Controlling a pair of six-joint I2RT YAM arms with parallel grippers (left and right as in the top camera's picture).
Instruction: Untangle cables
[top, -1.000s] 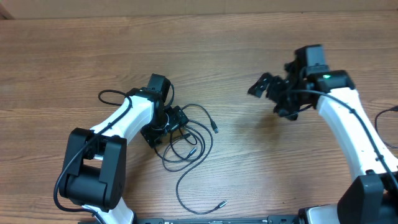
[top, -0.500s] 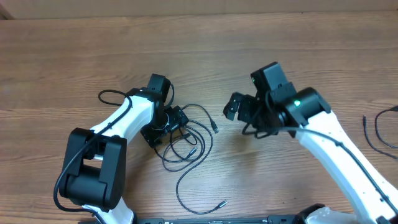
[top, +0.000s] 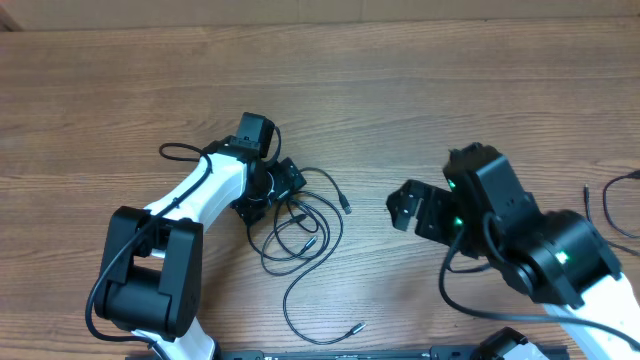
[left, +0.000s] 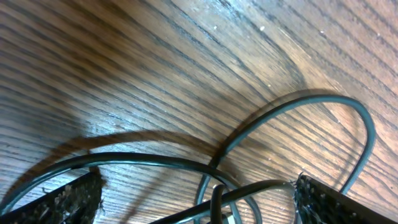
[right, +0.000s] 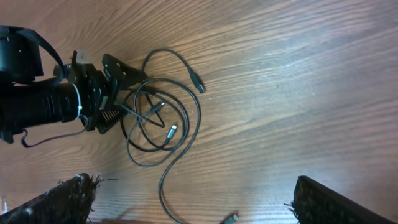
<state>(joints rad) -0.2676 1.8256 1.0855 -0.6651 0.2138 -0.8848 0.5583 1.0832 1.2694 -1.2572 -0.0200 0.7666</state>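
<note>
**Left fingers** (top: 283, 184) are standing fully spread and gripping nothing, poised low over the tangled cables (top: 300, 228). The loops are passing between the two pads (left: 62, 200) and spilling just beyond the tips onto the desk (top: 420, 90). **Right fingers** (top: 410, 212) are likewise gaping wide and empty, hovering over bare wood well apart from the tangle, with open desk lying between. Four plug ends (top: 347, 207) are showing around the tangle, whose cord count cannot be told, and one separate cord (top: 612, 205) is lying at the view's edge, beyond the right fingers.
</note>
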